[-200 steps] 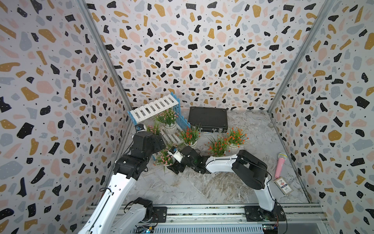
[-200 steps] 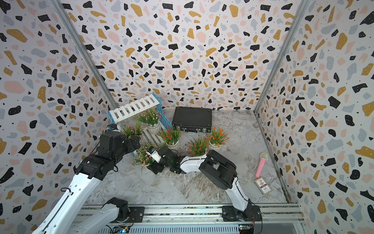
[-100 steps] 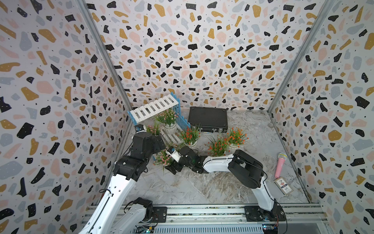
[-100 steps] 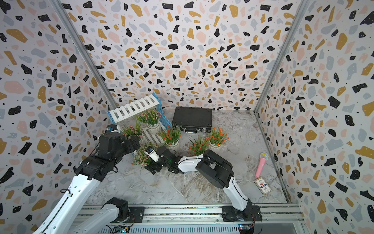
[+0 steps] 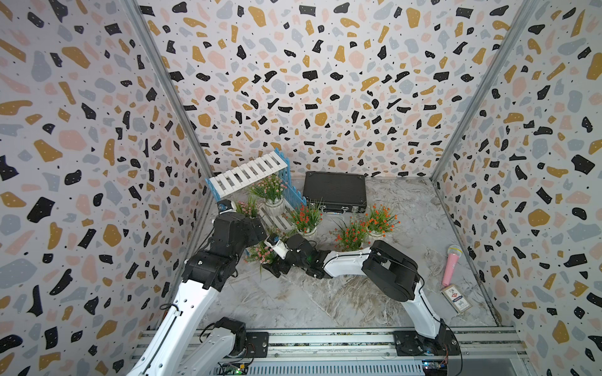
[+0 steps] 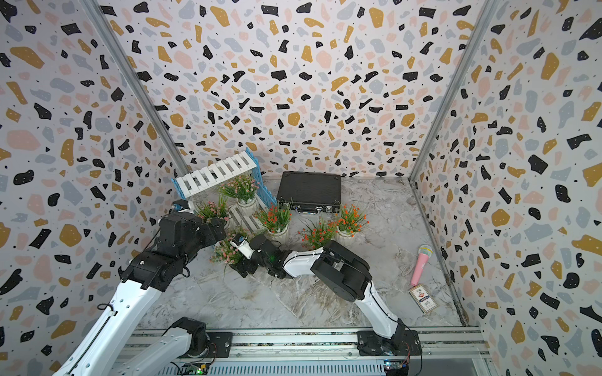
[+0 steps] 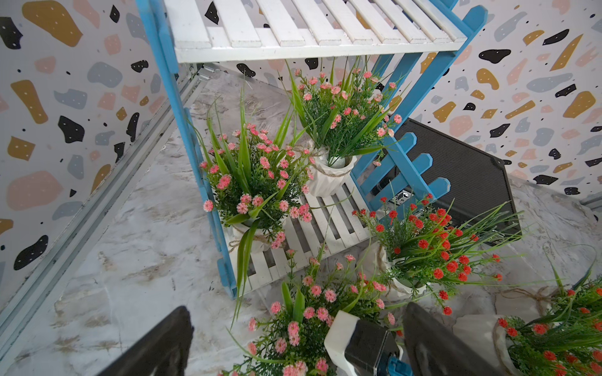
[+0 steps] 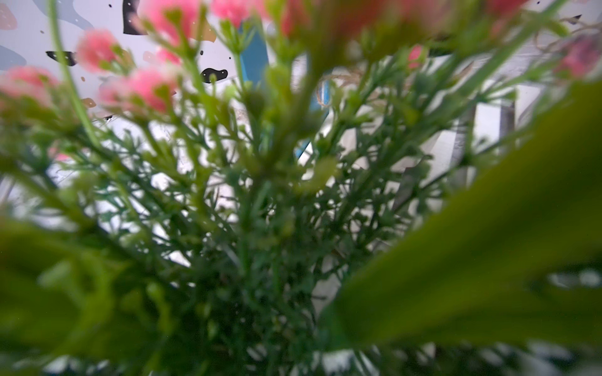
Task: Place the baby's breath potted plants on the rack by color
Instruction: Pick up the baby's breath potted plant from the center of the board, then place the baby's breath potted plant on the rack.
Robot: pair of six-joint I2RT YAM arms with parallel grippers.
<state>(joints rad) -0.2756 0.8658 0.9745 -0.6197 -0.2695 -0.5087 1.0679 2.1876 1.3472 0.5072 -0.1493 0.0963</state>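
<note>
- White-slatted rack [image 5: 247, 174] with blue picket sides is standing at the back left of the marble table [image 5: 325, 299], close to the left wall.
- 2 pink plants are sitting upright on its lower shelf: the rear pink plant [image 5: 268, 188] beside the right side panel, the front pink plant [image 5: 247, 206] nearer the left side.
- 3rd pink plant [image 5: 262, 252] is standing on the table just in front of the rack. Foliage and the right arm are hiding its pot.
- 3 orange-red plants are standing on the table. The 1st orange-red plant [image 5: 306, 216] is just beside the rack's front right corner. The 2nd [image 5: 350, 236] and the 3rd [image 5: 379, 219] are crowding together further right, in front of the case.
- Black right gripper [image 5: 277, 265] is lying low at the base of the 3rd pink plant, right against it. Blurred stems and pink blossoms are filling the right wrist view, so I cannot tell whether its fingers are apart or clamped on the pot.
- Black left gripper [image 7: 298, 311] is hanging at the rack's front edge, close above the 3rd pink plant. Its fingers [image 7: 163, 341] are standing wide apart, gripping nothing.
- Black case [image 5: 335, 192] is lying flat at the back wall, just right of the rack.
- Pink microphone [image 5: 451, 265] and card pack [image 5: 456, 298] are lying near the right wall, well apart from the plants.
</note>
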